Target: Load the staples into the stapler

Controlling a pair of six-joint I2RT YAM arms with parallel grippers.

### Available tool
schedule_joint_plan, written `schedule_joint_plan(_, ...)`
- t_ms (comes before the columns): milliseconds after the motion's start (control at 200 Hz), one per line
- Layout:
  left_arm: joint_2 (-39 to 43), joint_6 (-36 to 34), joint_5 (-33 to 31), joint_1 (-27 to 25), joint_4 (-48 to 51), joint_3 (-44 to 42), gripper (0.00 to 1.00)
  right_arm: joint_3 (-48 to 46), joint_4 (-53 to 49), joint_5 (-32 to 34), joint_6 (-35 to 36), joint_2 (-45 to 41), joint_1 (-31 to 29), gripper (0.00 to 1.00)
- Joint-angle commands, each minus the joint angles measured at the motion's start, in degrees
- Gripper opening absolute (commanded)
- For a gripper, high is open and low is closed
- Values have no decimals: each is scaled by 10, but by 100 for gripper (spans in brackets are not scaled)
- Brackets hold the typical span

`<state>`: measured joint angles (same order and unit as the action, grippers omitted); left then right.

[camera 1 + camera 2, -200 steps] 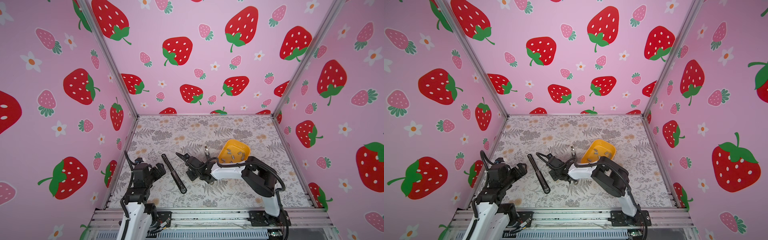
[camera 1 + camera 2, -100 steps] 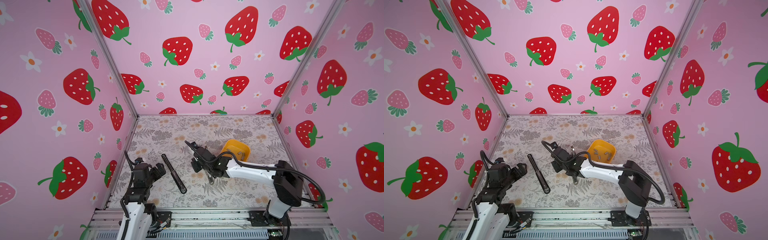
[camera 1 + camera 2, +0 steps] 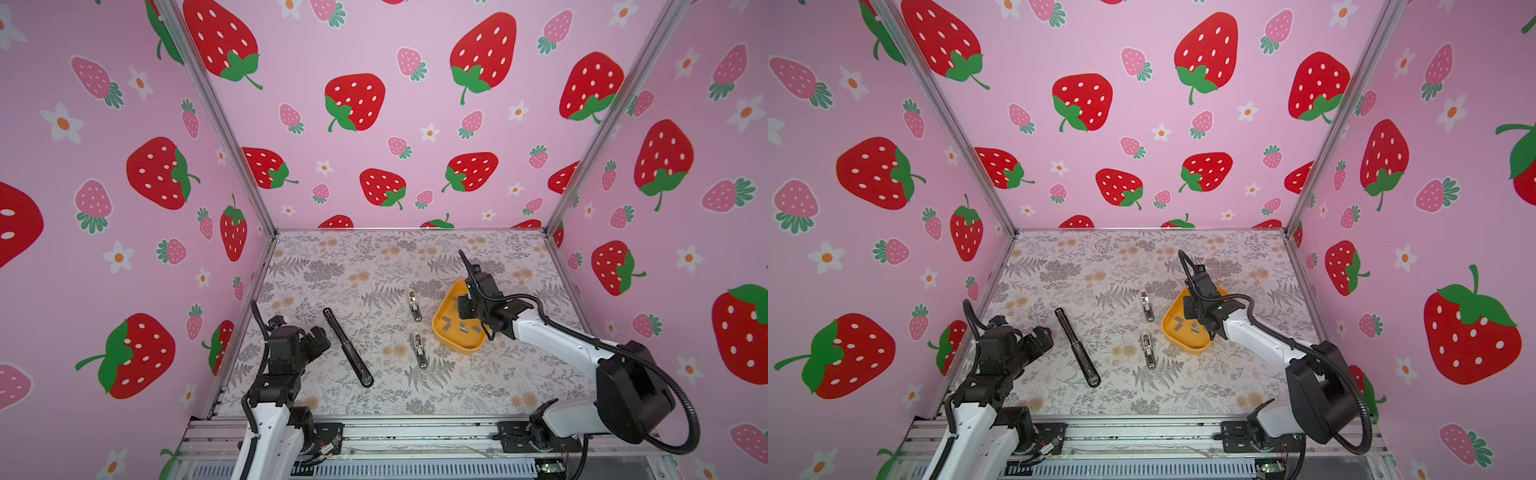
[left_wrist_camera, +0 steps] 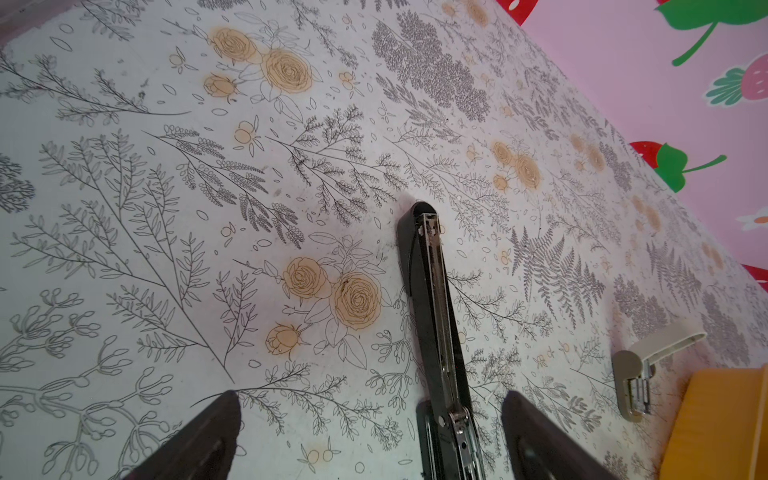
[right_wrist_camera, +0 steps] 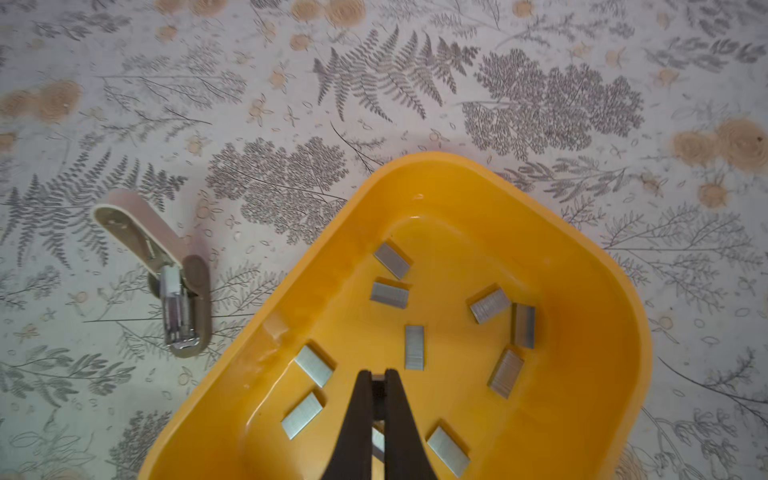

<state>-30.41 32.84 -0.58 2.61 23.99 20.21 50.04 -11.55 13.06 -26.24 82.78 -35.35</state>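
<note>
The black stapler (image 3: 347, 347) (image 3: 1078, 347) lies opened out flat on the flowered table, left of the middle, its metal channel (image 4: 434, 299) facing up. Several grey staples (image 5: 414, 347) (image 3: 448, 321) lie scattered in a yellow tray (image 3: 441, 332) (image 3: 1169, 332) (image 5: 602, 316). My right gripper (image 5: 377, 376) (image 3: 462, 311) hangs shut well above the tray floor. A grey sliver shows between its tips; what it is I cannot tell. My left gripper (image 4: 370, 415) (image 3: 316, 338) stands wide open low beside the stapler's near half, holding nothing.
Two small beige staplers lie between the black stapler and the tray, one farther back (image 3: 414, 305) (image 5: 166, 266) and one nearer (image 3: 419, 351) (image 3: 1148, 351). Pink strawberry walls close in the table on three sides. A metal rail (image 3: 395, 432) runs along the front edge.
My right gripper has swung, still shut, from the middle of the table beside the black stapler to the right, over the yellow tray. The left arm has not moved.
</note>
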Motion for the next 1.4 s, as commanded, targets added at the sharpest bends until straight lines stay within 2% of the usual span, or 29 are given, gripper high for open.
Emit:
schedule_joint_plan(0, 27, 9, -30, -3, -2, -8, 99, 2, 4, -53, 2, 36, 35, 12)
schedule_joint_plan(110, 54, 12, -41, -2, 3, -15, 99, 17, 21, -62, 7, 66, 48, 22)
schedule_joint_plan(255, 70, 11, -44, -2, 4, -22, 99, 51, -2, -10, 8, 99, 49, 27)
schedule_joint_plan(360, 68, 12, -44, -2, 3, -22, 99, 39, 26, -38, 20, 100, 49, 31)
schedule_joint_plan(395, 67, 12, -44, -2, 1, -22, 99, 35, 25, -28, 14, 101, 49, 32)
schedule_joint_plan(485, 59, 12, -43, -3, -2, -21, 99, 67, -44, 32, -4, 132, 56, 29)
schedule_joint_plan(550, 53, 12, -42, -3, -5, -21, 99, 76, -63, 65, -14, 134, 57, 19)
schedule_joint_plan(580, 51, 11, -41, -2, -7, -21, 99, 49, -31, 49, -14, 105, 57, 20)
schedule_joint_plan(630, 47, 11, -40, -2, -7, -20, 99, -18, 79, -32, -6, 44, 66, 31)
schedule_joint_plan(655, 47, 11, -40, -2, -7, -19, 99, -26, 93, -58, -2, 34, 72, 34)
schedule_joint_plan(685, 46, 11, -40, -2, -7, -19, 99, 4, 48, -42, 5, 50, 75, 32)
schedule_joint_plan(720, 46, 11, -40, -2, -8, -19, 99, 63, -37, 3, 10, 90, 71, 25)
schedule_joint_plan(750, 46, 11, -39, -3, -9, -20, 99, 84, -65, 20, 12, 107, 64, 18)
schedule_joint_plan(780, 46, 11, -39, -2, -9, -20, 99, 62, -33, -9, 14, 91, 64, 18)
schedule_joint_plan(815, 47, 10, -39, -2, -8, -20, 99, 7, 56, -83, -2, 51, 82, 20)
schedule_joint_plan(835, 47, 11, -38, -2, -7, -20, 99, -14, 92, -104, -9, 37, 90, 22)
schedule_joint_plan(860, 48, 11, -38, -2, -7, -20, 99, -6, 82, -87, -8, 40, 89, 22)
schedule_joint_plan(915, 50, 10, -39, -2, -6, -20, 99, 71, -33, -12, 8, 92, 61, 19)
schedule_joint_plan(950, 52, 12, -40, -2, -6, -21, 99, 80, -34, -31, 11, 110, 57, 16)
schedule_joint_plan(1016, 55, 12, -40, -2, -7, -22, 99, 24, 55, -75, -5, 76, 68, 19)
schedule_joint_plan(1121, 57, 12, -38, -3, -5, -23, 99, 71, 4, -30, 6, 88, 71, 20)
schedule_joint_plan(1231, 58, 11, -37, -2, -7, -24, 99, 91, 5, -40, 18, 110, 71, 21)
schedule_joint_plan(1396, 55, 12, -37, -3, -7, -24, 99, 119, 8, -60, 90, 151, 71, 30)
